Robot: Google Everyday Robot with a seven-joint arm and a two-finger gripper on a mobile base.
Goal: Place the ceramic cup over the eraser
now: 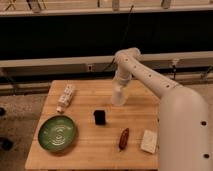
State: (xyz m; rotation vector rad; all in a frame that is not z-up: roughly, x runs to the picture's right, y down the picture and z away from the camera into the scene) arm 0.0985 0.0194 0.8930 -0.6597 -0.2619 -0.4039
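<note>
Tool (119, 85): at the arm's end over the rear middle of the bench (85, 156), directly atop the ceramic cup (118, 96); open or closed, cannot tell.
Ceramic cup: white, behind and right of the eraser (99, 117), apart from it.
Eraser: black, standing mid-bench, uncovered.

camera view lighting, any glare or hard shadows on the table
camera view: table evenly lit, no glare, no hard shadows around the eraser or green plate; background dark; the gripper, over the table's far middle, shows pale against the wood
</note>
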